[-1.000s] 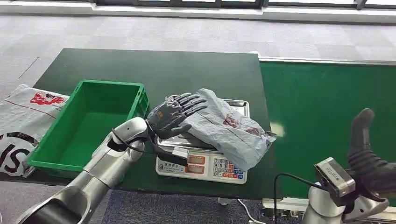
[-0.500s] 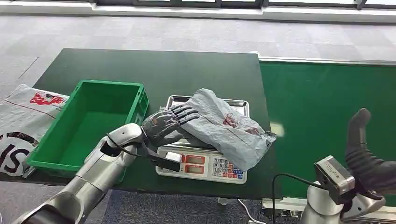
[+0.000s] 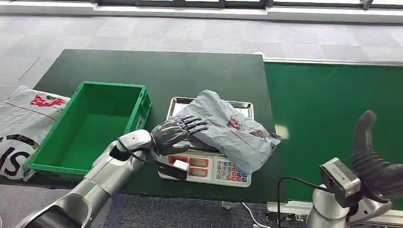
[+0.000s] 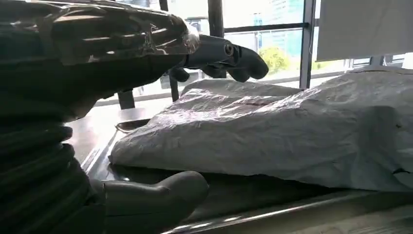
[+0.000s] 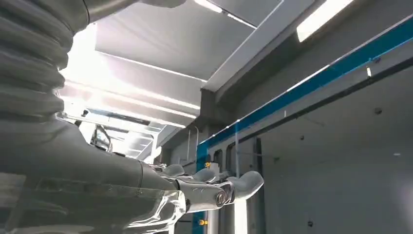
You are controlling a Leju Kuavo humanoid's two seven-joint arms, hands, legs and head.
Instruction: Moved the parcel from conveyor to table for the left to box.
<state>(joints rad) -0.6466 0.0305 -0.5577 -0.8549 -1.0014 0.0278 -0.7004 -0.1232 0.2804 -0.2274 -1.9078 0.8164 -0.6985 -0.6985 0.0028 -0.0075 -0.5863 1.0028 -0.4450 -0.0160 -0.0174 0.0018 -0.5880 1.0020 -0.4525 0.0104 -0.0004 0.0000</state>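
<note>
- The tabletop (image 3: 157, 71) is carrying everything on the left of the scene, with the green conveyor (image 3: 332, 109) running beside it on the right.
- The green crate (image 3: 138, 102) is sitting open on the left part of the tabletop, just beside the scale (image 3: 209, 168), and it looks to be where the parcel is headed.
- The parcel (image 3: 228, 128) is lying on the steel pan of the scale, draping over the pan's right and near edges and partly covering the keypad side.
- It is showing as a grey, crinkled plastic mailer with dark red print on top, lumpy in the middle and flat at the edges.
- It is likely behaving as a light, soft thing: the film looks slick and will probably sag and fold when lifted, so a pinch on a loose edge risks slipping; taking it across the padded left end, thumb beneath and fingers on top, seems the surer hold.
- The left hand (image 3: 177, 133) is reaching over the parcel's left end with fingers spread above it and thumb (image 4: 160, 195) low beside the pan, not closed on anything.
- The right hand (image 3: 368, 152) is hanging at the near right, away from the parcel; whether its fingers are spread or curled I cannot tell.
</note>
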